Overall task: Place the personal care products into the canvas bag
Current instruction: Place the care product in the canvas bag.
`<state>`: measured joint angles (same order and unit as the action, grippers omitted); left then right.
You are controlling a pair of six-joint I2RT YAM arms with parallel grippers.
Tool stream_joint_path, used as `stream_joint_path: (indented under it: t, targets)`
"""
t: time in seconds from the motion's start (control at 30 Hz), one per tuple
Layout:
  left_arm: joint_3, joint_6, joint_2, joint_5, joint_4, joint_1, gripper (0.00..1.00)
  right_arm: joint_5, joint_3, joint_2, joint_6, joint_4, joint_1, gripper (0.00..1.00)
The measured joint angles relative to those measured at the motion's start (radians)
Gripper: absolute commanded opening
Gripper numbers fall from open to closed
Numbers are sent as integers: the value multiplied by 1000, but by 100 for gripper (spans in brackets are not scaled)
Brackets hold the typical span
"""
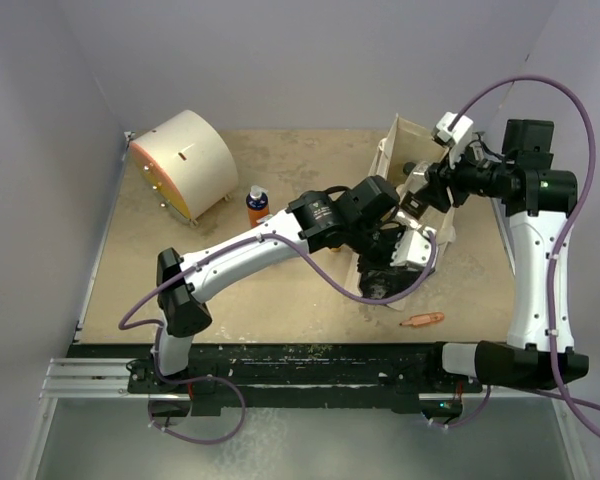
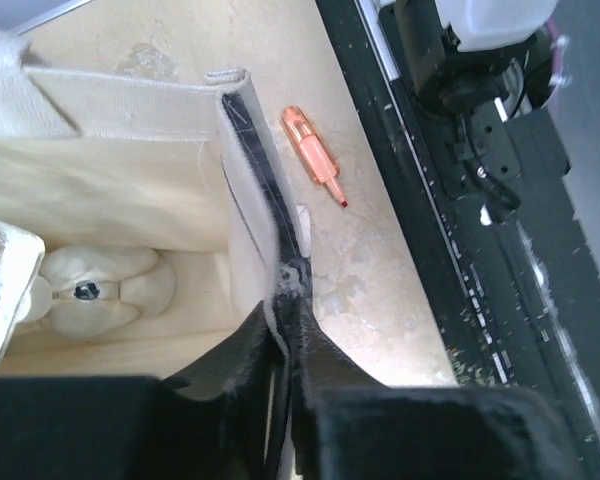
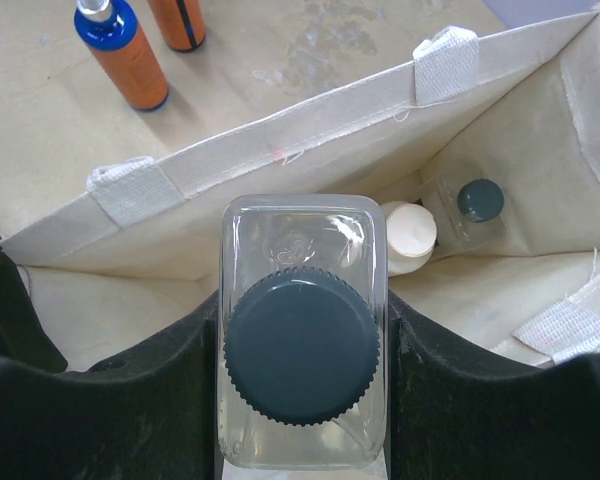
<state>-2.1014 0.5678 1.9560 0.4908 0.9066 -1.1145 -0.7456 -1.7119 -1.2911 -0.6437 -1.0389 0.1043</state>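
Observation:
My right gripper is shut on a clear squarish bottle with a black cap and holds it upright over the open canvas bag. Down in the bag lie a white-capped bottle and another clear black-capped bottle. Two orange bottles stand on the table beyond the bag; the top view shows one. My left gripper is shut on the bag's near wall with the dark print, pinching its rim. From above, both grippers are at the bag.
A large cream drum with an orange face lies at the back left. A small orange pen-like stick lies on the table just in front of the bag, near the black front rail.

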Motion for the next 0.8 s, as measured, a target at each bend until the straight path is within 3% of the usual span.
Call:
stream_joint_path:
  t: [0.1, 0.33, 0.8]
  targets:
    - [41, 34, -10, -11, -7, -15, 0, -6, 7, -13, -35, -26, 0, 0]
    - [135, 101, -51, -30, -32, -32, 0, -21, 30, -38, -162, -85, 0, 0]
    - [142, 126, -53, -43, -35, -41, 0, -103, 66, -187, -431, -198, 0, 0]
